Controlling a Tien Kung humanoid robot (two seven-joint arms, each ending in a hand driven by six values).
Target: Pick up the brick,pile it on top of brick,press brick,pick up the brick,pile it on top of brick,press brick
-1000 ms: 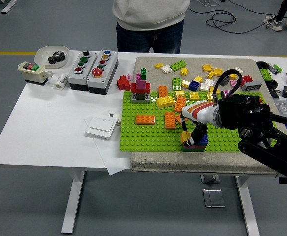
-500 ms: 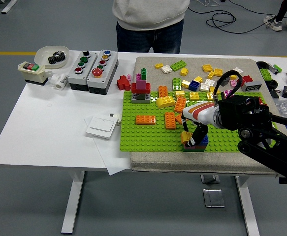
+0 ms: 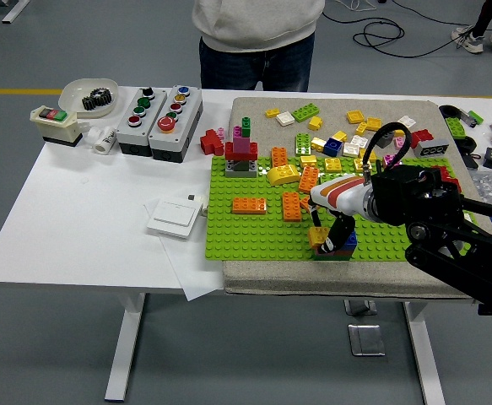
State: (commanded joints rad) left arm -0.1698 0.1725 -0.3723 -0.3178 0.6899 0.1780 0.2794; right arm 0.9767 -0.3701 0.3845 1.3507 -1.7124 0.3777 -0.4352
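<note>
A small stack of bricks (image 3: 333,246) stands near the front edge of the green baseplate (image 3: 246,232). It shows a yellow brick (image 3: 318,236) on its left, blue on its right and green at the bottom. My right hand (image 3: 339,226), white and orange at the wrist, comes in from the right. It reaches down at a slant onto the top of the stack and hides the stack's middle. A second tower (image 3: 242,152) of grey, red, pink and green bricks stands at the plate's back left. Orange bricks (image 3: 249,205) lie on the plate.
Several loose bricks (image 3: 347,135) lie on the grey mat behind the plate. Two button boxes (image 3: 159,120), a switch (image 3: 52,119), a bowl with a gear (image 3: 89,94) and a white wall switch (image 3: 175,218) sit on the table's left. A person (image 3: 258,38) stands at the far side.
My right hand has stayed on the stack and only shifted very slightly. The stack and the other bricks are where they were.
</note>
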